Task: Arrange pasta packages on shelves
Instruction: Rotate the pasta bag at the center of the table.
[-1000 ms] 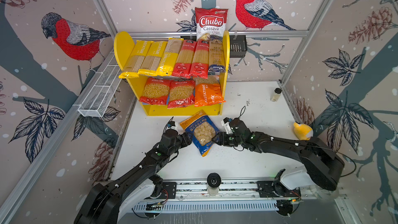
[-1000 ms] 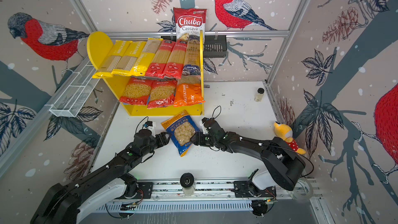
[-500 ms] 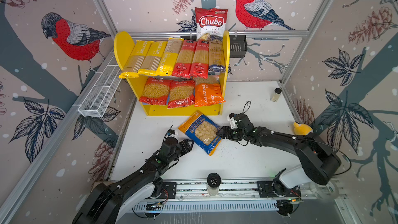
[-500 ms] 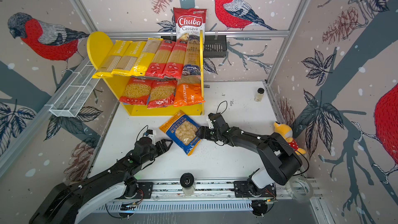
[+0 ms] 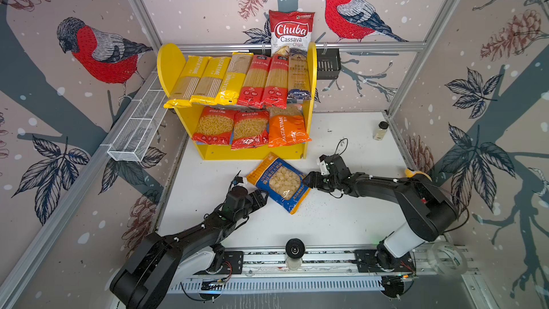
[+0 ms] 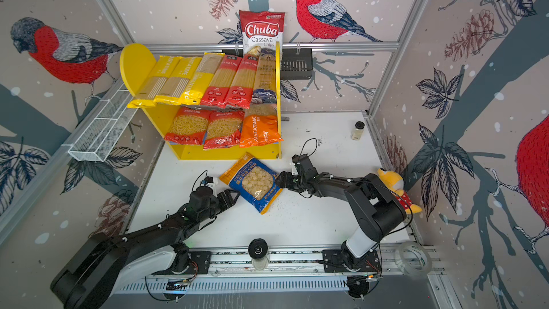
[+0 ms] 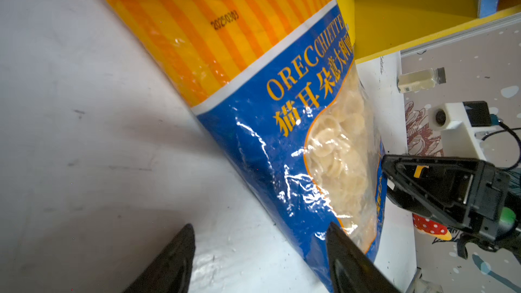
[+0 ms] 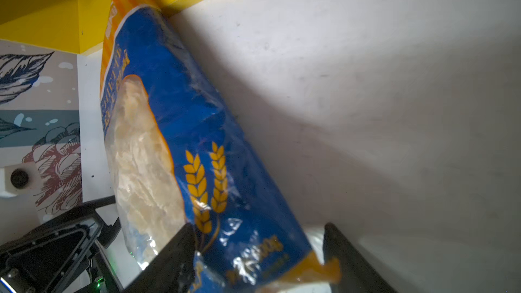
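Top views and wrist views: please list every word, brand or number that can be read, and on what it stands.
"Chuba Cassava Chips": red-white chips bag.
"PASTATIME": yellow spaghetti pack; orange bag.
"ORECCHIETTE": blue-yellow bag.
"20250303": its striped top.
"SPAGHETTI": dark-blue pack.
Red packs: print too small to read.

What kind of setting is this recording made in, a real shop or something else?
Probably a staged robot test cell, not a shop: bird-print wall panels in an aluminium frame, two arms on a rail, a small yellow shelf unit holding pasta packages.
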You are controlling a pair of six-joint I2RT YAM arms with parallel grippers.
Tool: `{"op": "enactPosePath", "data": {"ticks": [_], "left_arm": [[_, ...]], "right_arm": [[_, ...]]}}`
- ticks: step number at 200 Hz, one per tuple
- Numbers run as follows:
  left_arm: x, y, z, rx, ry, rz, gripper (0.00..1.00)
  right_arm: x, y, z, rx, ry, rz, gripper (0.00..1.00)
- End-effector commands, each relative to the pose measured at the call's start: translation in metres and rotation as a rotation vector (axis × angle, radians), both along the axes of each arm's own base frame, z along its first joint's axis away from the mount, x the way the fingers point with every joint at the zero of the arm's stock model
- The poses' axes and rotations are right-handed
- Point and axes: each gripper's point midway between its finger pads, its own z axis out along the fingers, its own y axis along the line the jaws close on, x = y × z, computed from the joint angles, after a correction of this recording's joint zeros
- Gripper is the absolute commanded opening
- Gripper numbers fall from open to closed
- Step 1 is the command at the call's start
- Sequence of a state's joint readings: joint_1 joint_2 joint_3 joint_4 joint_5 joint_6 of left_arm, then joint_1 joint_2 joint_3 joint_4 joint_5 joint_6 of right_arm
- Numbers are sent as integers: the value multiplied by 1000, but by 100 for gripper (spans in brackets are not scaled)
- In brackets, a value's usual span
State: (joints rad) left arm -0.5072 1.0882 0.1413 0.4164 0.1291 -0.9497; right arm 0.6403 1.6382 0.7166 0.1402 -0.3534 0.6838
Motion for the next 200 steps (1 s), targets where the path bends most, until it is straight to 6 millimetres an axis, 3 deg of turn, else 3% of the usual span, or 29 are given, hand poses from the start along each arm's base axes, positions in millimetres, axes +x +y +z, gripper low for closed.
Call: {"op": "enactPosePath", "data": {"ticks": [1,30,50,65,92,120,139,161,200], "left_arm": [[19,2,15,15,-78,5,72],[39,23,27,101,-91,66,72],[49,40,40,141,-112,102,72],[52,52,48,178,-124,127,72],[45,67,54,233,-123,160,72],[29,75,48,231,-89,193,72],[20,70,40,166,-71,188,72],[12,58,31,68,-59,162,72],[12,51,19,43,-48,131,72]], "right_arm": [[-7,29,8,48,-18,66,55],[-38,71,11,95,9,138,36],[-65,104,18,136,26,222,36],[-75,117,24,156,31,261,44],[-75,108,33,147,11,272,62],[-61,83,31,63,-27,248,70],[-50,71,26,60,-22,208,72],[-46,75,20,76,-9,189,74],[-53,101,15,123,13,202,72]]}}
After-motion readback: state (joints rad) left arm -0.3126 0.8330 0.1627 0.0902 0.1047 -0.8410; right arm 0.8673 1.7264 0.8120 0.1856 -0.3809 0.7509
